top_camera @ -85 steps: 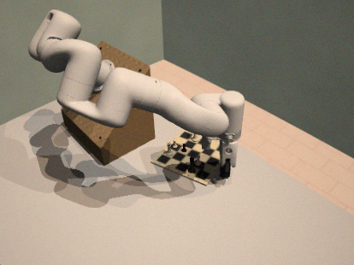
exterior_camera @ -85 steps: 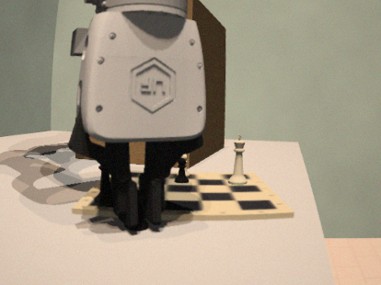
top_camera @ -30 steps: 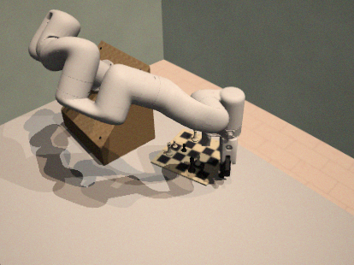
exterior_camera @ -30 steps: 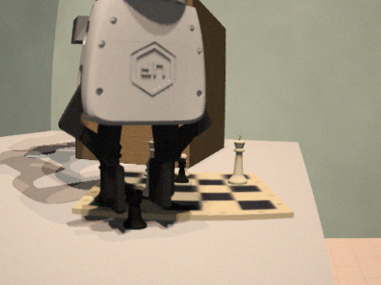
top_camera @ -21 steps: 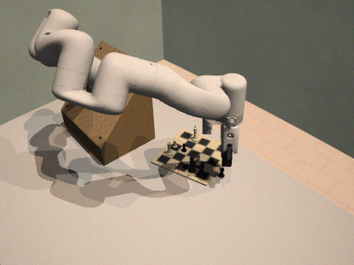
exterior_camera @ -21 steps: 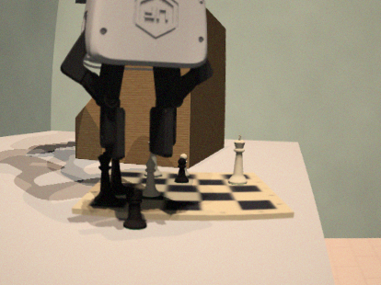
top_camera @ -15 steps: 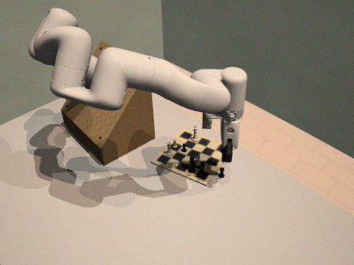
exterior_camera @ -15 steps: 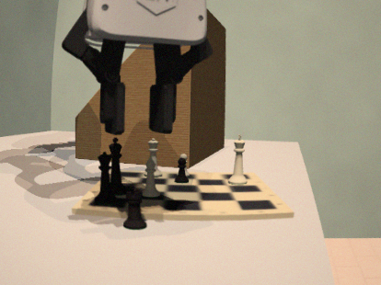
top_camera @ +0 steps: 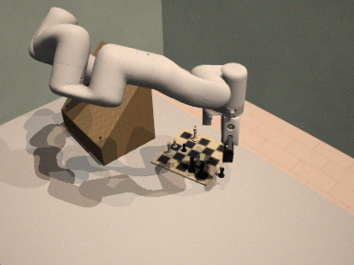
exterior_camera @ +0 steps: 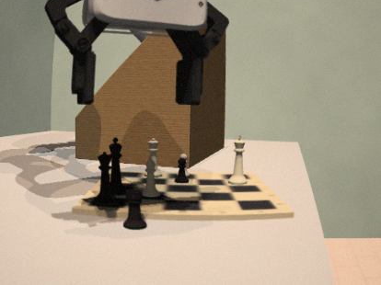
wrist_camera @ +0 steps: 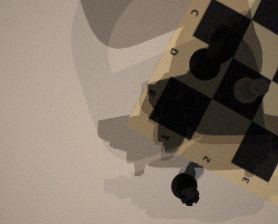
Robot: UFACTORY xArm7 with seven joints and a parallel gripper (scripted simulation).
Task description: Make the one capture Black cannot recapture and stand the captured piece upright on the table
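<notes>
A small chessboard lies on the table, also in the top view and the wrist view. A black rook-like piece stands upright on the table just off the board's near edge, also in the top view and in the wrist view beside the rank 1–2 labels. My gripper is open and empty, raised well above the board and this piece. On the board stand two tall black pieces, a black pawn, three white pieces and a white king.
A brown wooden wedge-shaped block stands behind the board, under the arm. The table's edge runs close to the board's right side, with a tan floor beyond.
</notes>
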